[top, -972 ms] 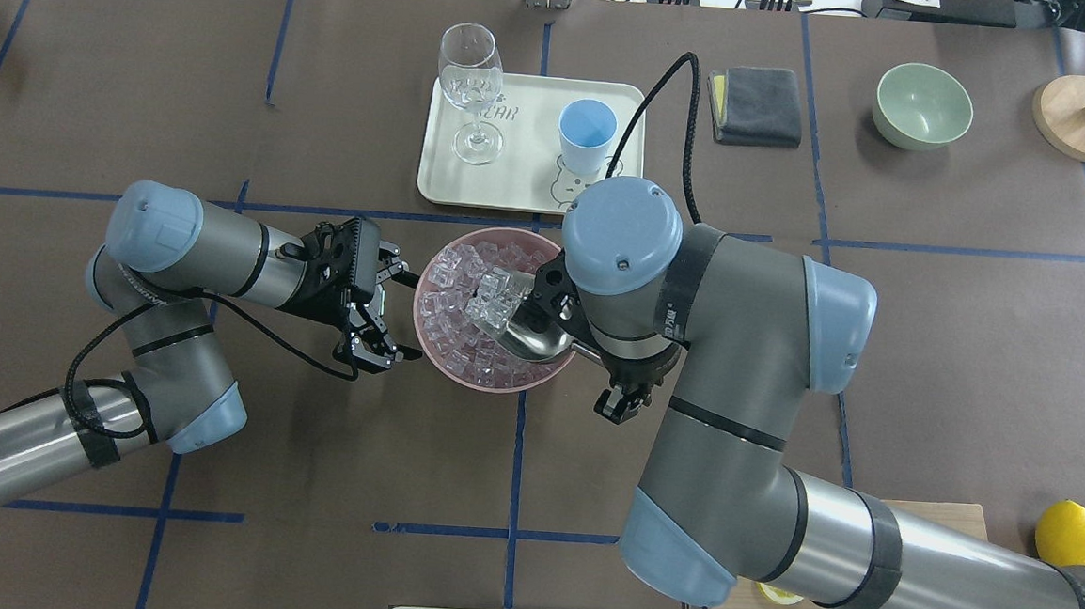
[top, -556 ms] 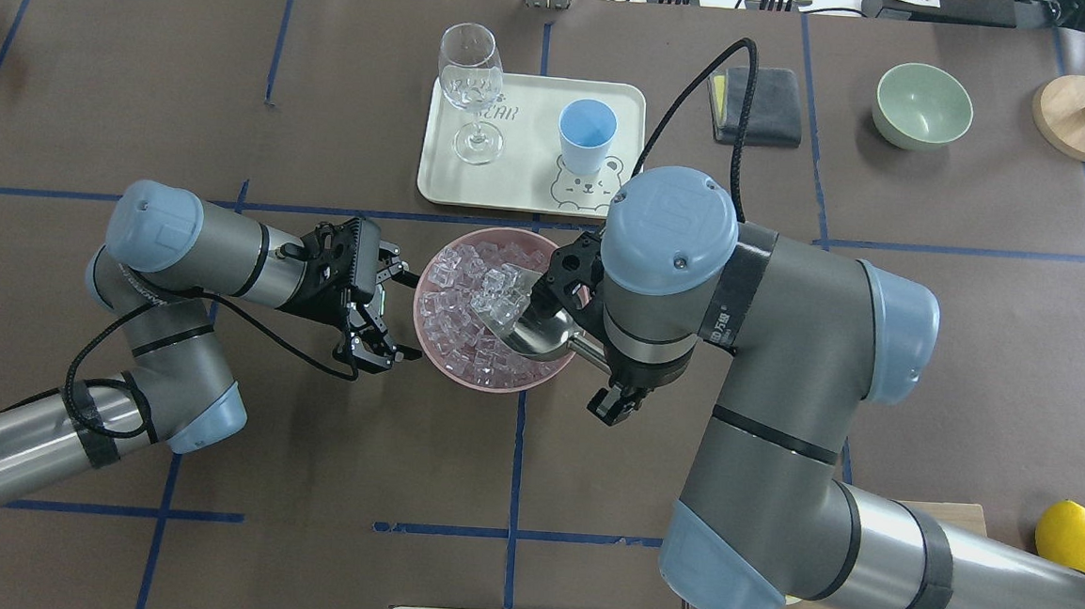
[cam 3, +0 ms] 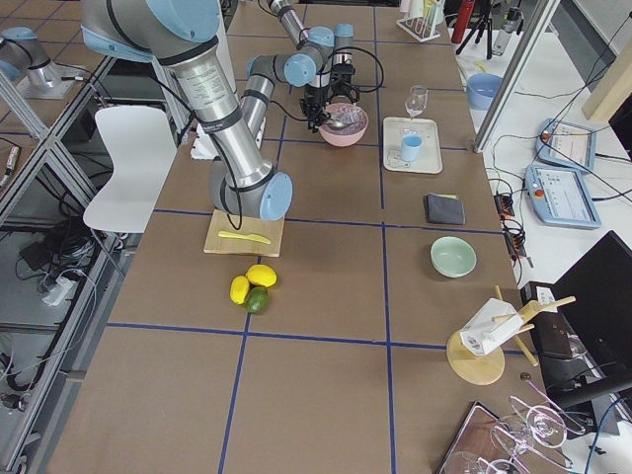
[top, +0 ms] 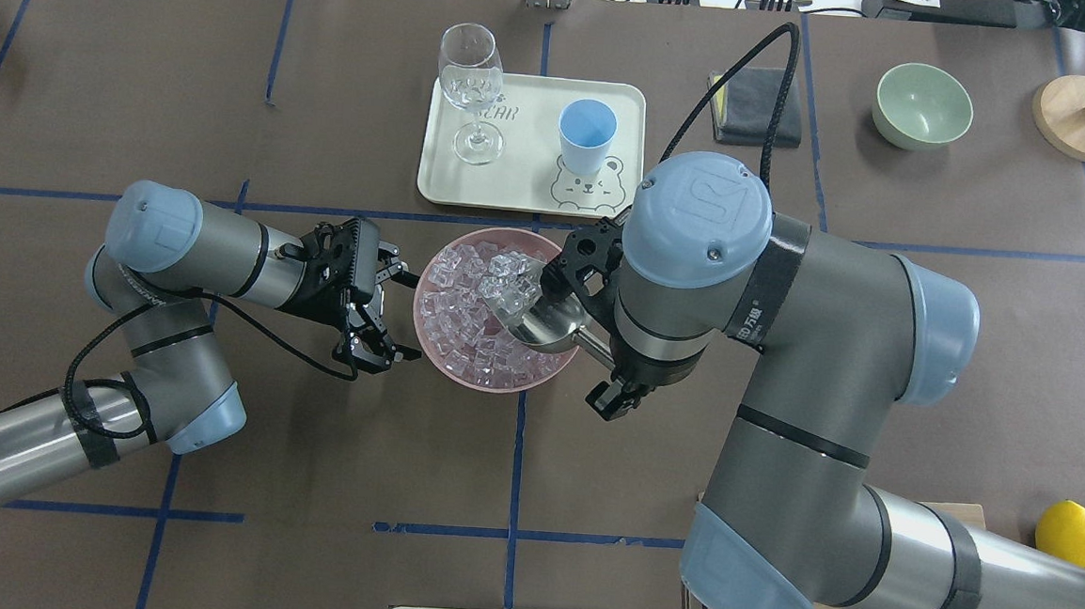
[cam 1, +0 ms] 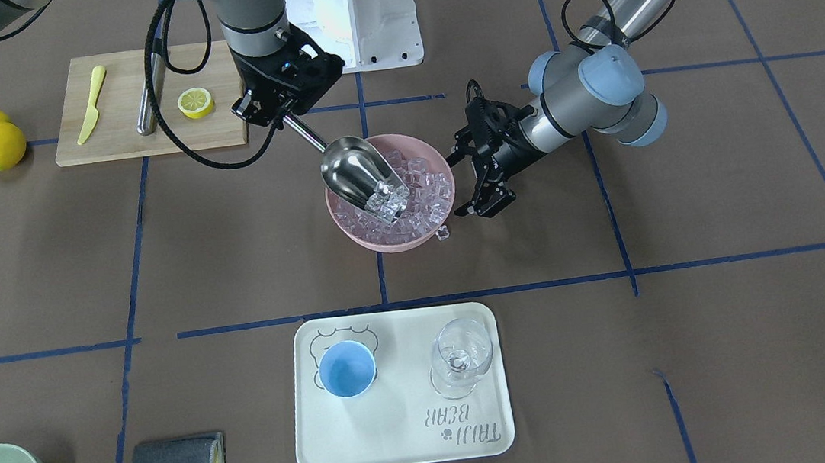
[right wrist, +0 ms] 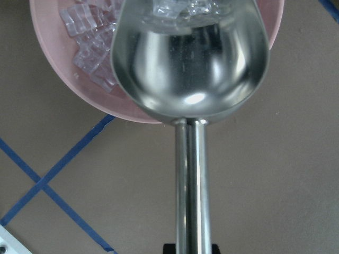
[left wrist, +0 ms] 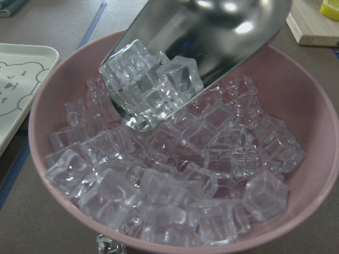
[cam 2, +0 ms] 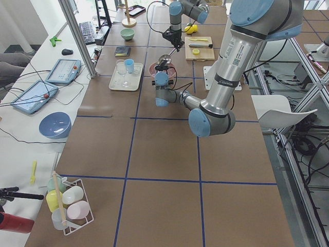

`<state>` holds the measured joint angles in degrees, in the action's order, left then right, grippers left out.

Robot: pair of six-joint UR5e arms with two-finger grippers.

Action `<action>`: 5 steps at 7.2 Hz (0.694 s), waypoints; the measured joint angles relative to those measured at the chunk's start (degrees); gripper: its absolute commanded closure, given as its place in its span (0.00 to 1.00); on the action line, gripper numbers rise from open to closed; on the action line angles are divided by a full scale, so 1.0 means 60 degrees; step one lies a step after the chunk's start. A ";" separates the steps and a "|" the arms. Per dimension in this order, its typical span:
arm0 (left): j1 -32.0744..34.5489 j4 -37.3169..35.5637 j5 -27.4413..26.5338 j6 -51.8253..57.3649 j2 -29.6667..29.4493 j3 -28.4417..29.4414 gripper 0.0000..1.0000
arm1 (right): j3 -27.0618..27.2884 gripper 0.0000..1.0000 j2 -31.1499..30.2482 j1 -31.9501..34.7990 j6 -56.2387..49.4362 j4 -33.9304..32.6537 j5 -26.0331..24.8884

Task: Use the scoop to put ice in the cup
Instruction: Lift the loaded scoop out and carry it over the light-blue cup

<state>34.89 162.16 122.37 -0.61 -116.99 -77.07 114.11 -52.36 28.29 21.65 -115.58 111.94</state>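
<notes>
From overhead, the right arm covers most of the right claw [cam 1: 277,114]; the right wrist view crops the scoop [right wrist: 189,63] handle's end.

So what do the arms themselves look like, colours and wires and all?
Both arms are silver-grey tubes with dark grey joints and light-blue caps. Black bands wrap them; one on the right arm carries white lettering. A black cable runs outside each. The left pincer and right pincer are black with two fingers.
</notes>
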 measured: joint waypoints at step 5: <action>0.0000 0.0000 -0.0001 0.0000 0.0001 0.0004 0.00 | 0.0961 1.00 -0.0344 0.0183 0.0182 -0.0006 0.0015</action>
<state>34.89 162.16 122.36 -0.62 -116.98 -77.04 119.88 -54.43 29.38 22.74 -115.61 112.03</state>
